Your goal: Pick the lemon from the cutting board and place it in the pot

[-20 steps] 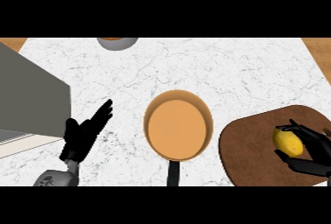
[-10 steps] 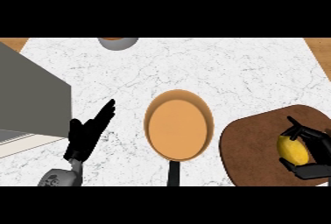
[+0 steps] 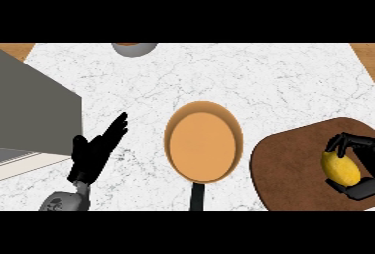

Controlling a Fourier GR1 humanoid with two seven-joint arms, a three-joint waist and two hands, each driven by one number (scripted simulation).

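The right hand (image 3: 354,168) sits at the right edge of the head view with its fingers curled round the yellow lemon (image 3: 341,167), which lies over the right part of the brown cutting board (image 3: 293,168). Just to the left of the board stands the pot (image 3: 204,141), its round orange inside facing up and its dark handle pointing toward the lower edge. Well apart on the far left, the left hand (image 3: 95,151) rests open with straight fingers over the white marble counter (image 3: 242,74), near a grey box (image 3: 33,114), and a small grey bowl (image 3: 134,47) shows at the top edge.
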